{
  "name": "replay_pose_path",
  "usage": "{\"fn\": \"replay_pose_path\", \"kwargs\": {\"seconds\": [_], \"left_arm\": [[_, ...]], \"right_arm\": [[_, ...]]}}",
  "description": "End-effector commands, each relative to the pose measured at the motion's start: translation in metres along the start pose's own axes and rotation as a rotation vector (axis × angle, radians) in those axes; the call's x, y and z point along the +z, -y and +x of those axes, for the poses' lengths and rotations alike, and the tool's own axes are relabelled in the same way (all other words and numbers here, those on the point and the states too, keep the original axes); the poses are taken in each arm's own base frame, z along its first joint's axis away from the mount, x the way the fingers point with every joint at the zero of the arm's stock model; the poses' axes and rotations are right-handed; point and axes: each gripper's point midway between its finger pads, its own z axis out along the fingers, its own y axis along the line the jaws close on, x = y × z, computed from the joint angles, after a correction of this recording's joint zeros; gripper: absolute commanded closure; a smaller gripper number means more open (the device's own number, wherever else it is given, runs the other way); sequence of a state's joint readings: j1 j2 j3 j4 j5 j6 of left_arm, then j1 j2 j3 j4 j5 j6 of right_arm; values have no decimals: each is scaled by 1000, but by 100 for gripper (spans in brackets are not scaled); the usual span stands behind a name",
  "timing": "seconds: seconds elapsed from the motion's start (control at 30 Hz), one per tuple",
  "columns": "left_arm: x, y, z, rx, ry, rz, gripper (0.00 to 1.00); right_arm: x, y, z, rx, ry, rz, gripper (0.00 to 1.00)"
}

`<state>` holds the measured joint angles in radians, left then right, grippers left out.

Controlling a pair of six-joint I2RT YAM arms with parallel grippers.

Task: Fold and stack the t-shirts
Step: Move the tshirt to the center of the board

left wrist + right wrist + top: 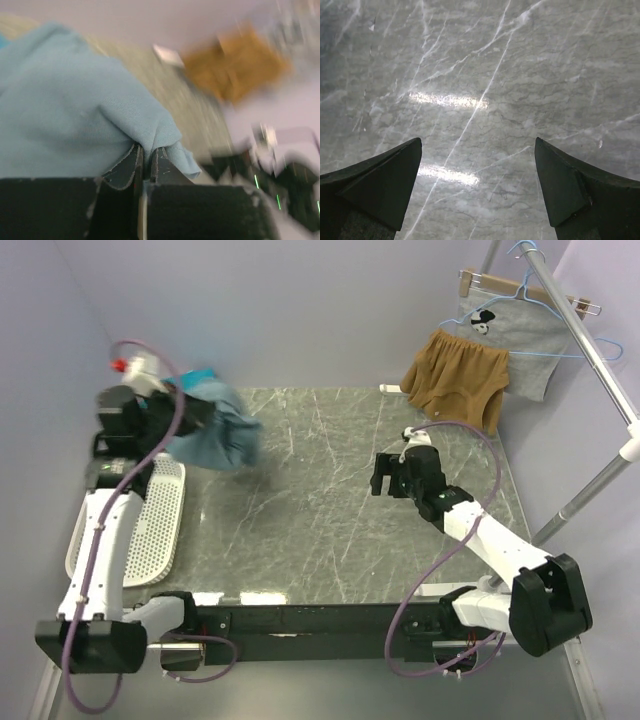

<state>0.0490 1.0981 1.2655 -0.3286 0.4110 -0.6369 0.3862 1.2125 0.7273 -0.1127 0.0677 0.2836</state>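
Observation:
A dusty grey-blue t-shirt (220, 435) hangs bunched in the air over the table's far left corner, blurred. My left gripper (200, 412) is shut on a fold of it; in the left wrist view the cloth (75, 115) is pinched between the two fingers (146, 162). A bit of bright teal cloth (203, 374) shows behind the bunch. My right gripper (392, 478) hovers over the bare marble at the right of the middle, open and empty; its wide-apart jaws (477, 150) frame only the tabletop.
A white perforated tray (150, 525) lies at the table's left edge. Mustard-brown shorts (455, 380) and a light grey printed garment (510, 345) hang on a rack (590, 350) at the far right. The table is grey-green marble (320, 520).

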Motion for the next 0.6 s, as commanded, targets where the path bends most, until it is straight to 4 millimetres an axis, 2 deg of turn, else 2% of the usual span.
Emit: {"fn": "replay_pose_path", "kwargs": {"seconds": [0.0,0.03,0.07,0.1,0.13,0.17,0.2,0.23,0.27,0.3,0.37,0.47,0.53,0.57], "left_arm": [[3,88,84,142,-251,431,99],[6,87,109,131,-318,459,99],[11,92,137,119,-401,500,93],[14,94,155,115,-443,525,79],[17,90,180,101,-498,521,71],[20,98,213,113,-577,548,59],[22,93,233,128,-627,517,37],[38,82,238,164,-601,410,23],[50,68,257,177,-638,343,11],[59,56,261,174,-635,279,1],[85,18,261,189,-590,81,1],[104,-6,251,165,-521,-44,1],[109,-16,248,155,-494,-102,1],[111,-23,248,158,-487,-135,1]], "right_arm": [[-8,4,-20,25,91,30,0],[-9,5,-20,27,91,35,0],[-10,6,-21,27,95,43,0],[-11,8,-22,27,100,53,0],[-12,9,-24,34,111,61,0],[-17,6,-29,38,134,40,0],[-19,2,-32,35,149,17,0],[-21,-1,-35,29,163,-2,0],[-25,-3,-39,24,177,-14,0],[-28,-8,-41,22,179,-36,0],[-33,-14,-46,6,182,-71,0],[-36,-25,-48,-14,165,-123,0],[-38,-41,-45,-40,118,-205,0],[-33,-44,-38,-49,75,-224,0]]}}
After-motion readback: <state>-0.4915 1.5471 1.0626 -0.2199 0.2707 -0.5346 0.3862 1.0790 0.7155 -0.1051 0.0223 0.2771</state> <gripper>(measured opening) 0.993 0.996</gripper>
